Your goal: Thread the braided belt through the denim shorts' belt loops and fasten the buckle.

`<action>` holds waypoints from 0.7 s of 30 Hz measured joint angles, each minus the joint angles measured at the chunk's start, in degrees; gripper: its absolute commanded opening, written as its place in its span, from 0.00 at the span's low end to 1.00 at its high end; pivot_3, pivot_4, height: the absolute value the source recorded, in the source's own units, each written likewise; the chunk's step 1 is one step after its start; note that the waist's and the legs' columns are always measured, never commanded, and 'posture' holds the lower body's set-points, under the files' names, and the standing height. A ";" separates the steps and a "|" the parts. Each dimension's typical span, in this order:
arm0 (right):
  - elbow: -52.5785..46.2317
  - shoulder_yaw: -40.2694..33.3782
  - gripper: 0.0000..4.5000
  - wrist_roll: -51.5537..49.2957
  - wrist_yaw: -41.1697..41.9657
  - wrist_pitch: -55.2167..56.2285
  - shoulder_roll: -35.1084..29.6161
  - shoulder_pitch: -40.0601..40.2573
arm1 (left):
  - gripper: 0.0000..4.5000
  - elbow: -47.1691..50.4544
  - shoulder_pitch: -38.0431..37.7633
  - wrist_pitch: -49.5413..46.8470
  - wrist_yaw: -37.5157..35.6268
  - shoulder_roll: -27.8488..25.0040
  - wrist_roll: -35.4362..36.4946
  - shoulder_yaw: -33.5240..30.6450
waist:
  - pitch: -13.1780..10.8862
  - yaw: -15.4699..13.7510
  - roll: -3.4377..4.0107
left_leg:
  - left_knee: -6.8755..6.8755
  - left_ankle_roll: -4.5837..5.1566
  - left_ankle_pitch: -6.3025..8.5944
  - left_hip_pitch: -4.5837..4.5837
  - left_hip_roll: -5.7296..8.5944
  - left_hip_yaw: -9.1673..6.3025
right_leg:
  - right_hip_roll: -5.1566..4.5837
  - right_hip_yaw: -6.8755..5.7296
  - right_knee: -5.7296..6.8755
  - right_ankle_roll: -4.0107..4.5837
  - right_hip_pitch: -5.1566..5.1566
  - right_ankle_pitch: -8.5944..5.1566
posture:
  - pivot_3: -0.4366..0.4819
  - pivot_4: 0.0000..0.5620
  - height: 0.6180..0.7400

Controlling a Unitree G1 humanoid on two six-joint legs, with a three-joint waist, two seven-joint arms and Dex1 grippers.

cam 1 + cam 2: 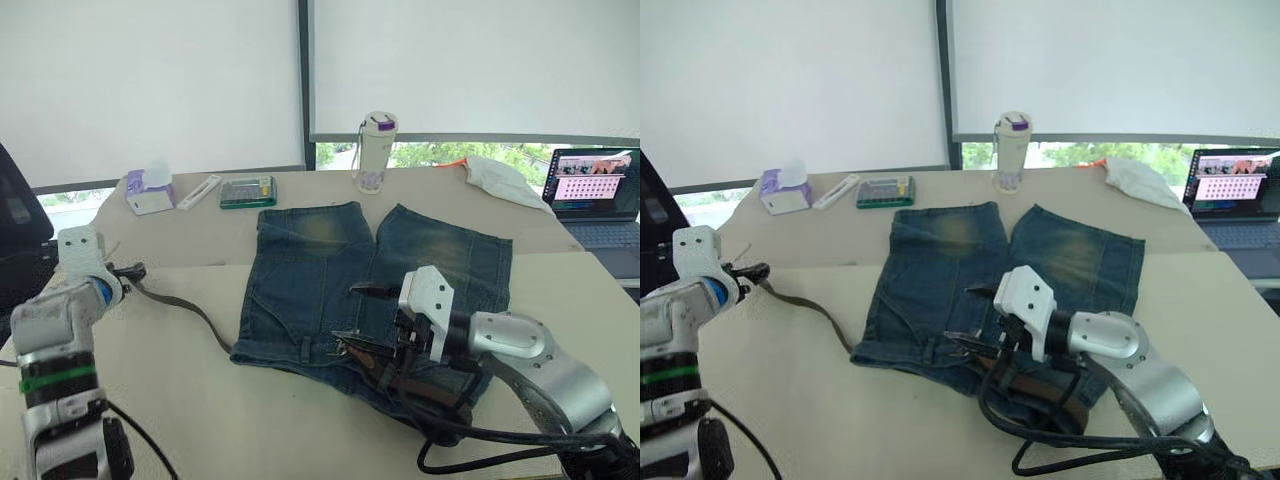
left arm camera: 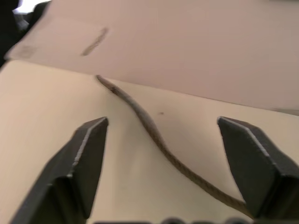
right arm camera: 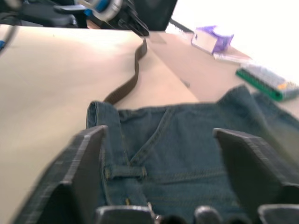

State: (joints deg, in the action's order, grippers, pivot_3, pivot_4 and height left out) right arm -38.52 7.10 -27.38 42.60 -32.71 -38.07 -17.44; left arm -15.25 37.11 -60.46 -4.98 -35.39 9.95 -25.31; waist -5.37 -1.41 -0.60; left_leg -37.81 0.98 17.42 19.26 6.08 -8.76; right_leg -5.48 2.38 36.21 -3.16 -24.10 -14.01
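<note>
Nearest, the right gripper (image 1: 355,318) hovers over the waistband of the denim shorts (image 1: 330,270), fingers spread apart and holding nothing. The braided belt (image 1: 185,307) runs under the waistband at the shorts' left edge and trails across the table (image 1: 200,420) toward the left gripper (image 1: 128,270), whose fingers are wide open too. Threading looks partly done; the buckle remains unfastened, by appearances.

head stereo pair looks forward and down across the desk (image 1: 300,420); wrist cameras sit low and close, both sharing the braided belt (image 3: 133,79).
</note>
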 measured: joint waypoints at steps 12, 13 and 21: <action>-0.49 -1.33 1.00 0.17 2.28 1.06 -1.82 -2.20 | 0.53 -37.18 14.00 16.17 11.09 1.31 -1.41 -1.03 | 0.01 0.91 -0.03 | 0.05 -0.05 -0.02 0.04 -0.03 0.00 | -0.06 0.01 0.08 0.01 -0.06 0.01 | 0.48 0.27 1.00; -0.71 -1.34 1.00 0.18 2.19 0.90 -1.91 -2.19 | 0.46 -39.61 14.08 18.42 11.33 1.01 -1.42 -1.06 | 0.01 0.91 -0.03 | 0.05 -0.05 -0.02 0.04 -0.03 0.00 | -0.06 0.01 0.08 0.01 -0.07 0.01 | 0.48 0.27 1.00; -2.19 -1.42 1.00 0.16 0.93 -0.25 -2.57 -1.31 | 0.00 -42.47 12.07 30.27 6.78 -0.22 -1.04 0.41 | 0.02 0.81 -0.04 | 0.04 -0.05 -0.02 0.06 -0.01 -0.01 | -0.11 0.02 0.11 0.01 -0.07 0.01 | 0.48 0.27 1.00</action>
State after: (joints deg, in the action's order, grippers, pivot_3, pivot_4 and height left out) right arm -40.71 5.68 -27.22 43.52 -32.96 -40.64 -18.76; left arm -57.72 49.18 -30.19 1.80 -35.60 8.91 -24.90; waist -5.35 -0.60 -0.65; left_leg -37.77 0.93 17.39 19.32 6.07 -8.77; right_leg -5.60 2.39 36.32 -3.15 -24.18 -14.00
